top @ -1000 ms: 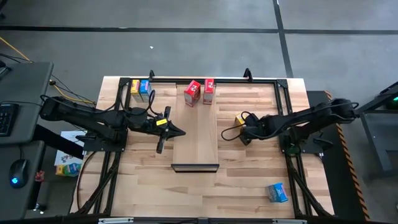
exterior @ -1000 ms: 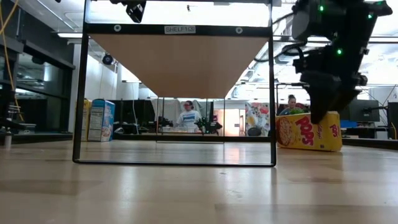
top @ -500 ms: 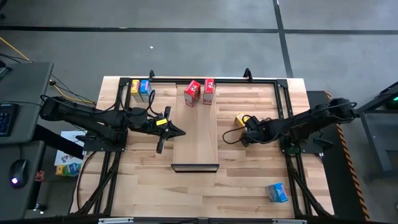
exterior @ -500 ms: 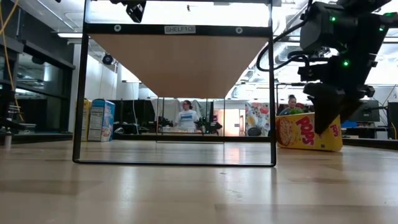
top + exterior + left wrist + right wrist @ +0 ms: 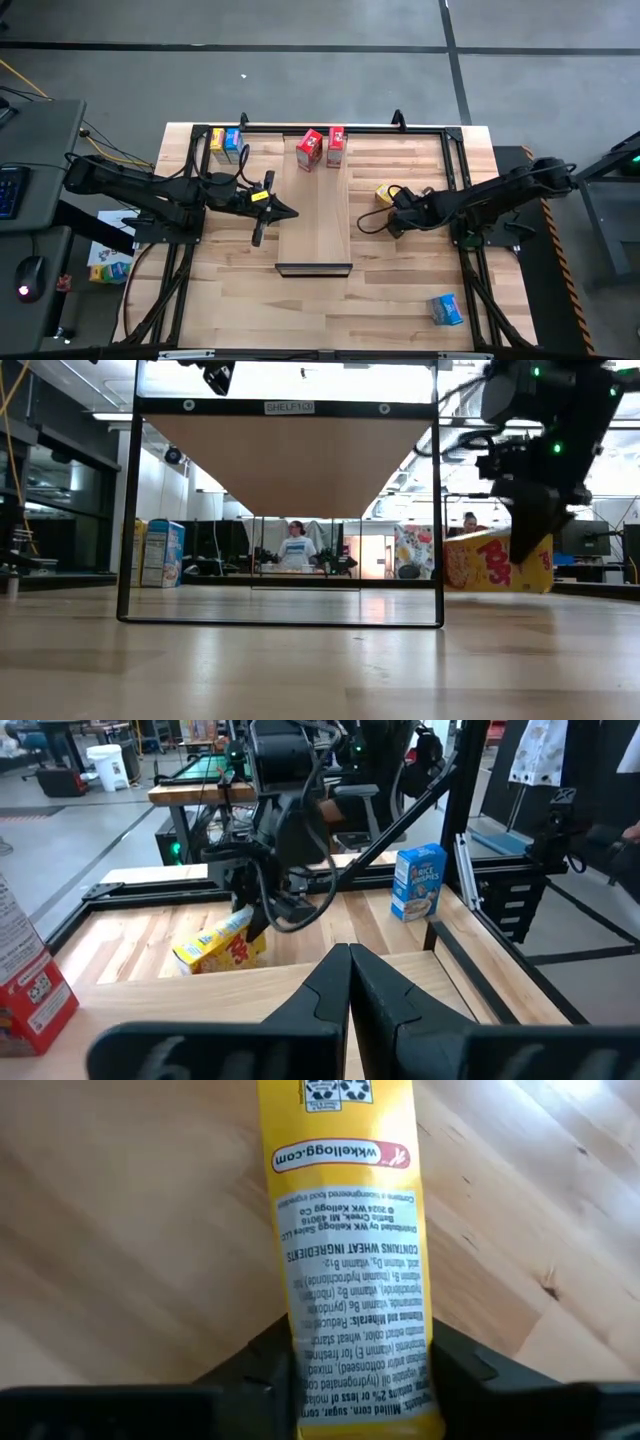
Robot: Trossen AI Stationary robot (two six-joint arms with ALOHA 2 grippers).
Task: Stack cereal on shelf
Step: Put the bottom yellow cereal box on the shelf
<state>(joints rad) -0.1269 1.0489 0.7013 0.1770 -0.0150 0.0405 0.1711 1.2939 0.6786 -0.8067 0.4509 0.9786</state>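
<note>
The shelf (image 5: 314,225), a pale board with a black lip at its near end, lies mid-table. A yellow cereal box (image 5: 383,192) sits just right of it, tilted in the low view (image 5: 488,563), with my right gripper (image 5: 396,207) shut on it from above. My left gripper (image 5: 290,212) hangs shut over the shelf's left edge, touching nothing. Two red boxes (image 5: 320,148) stand at the shelf's far end. A yellow and a blue box (image 5: 225,141) stand at the far left, and another blue box (image 5: 446,309) lies near right. My right gripper pinches the yellow box's two broad faces between its fingers (image 5: 262,1365), with the narrow printed side (image 5: 350,1310) facing up at the wrist. The fingers slant down from above and lie across the box, toward one end. The box is tilted, its held end raised and its other end (image 5: 190,957) on the table.
A black frame (image 5: 455,150) runs round the tabletop's far and side edges. The shelf's dark frame (image 5: 130,510) stands upright in the low view. Bare wood lies between the shelf and the near right blue box. People sit in the room beyond the table.
My right gripper has sunk a little onto the yellow box and shut on it. The box, which lay flat, is now tipped, its gripped end lifted and the other end still down.
</note>
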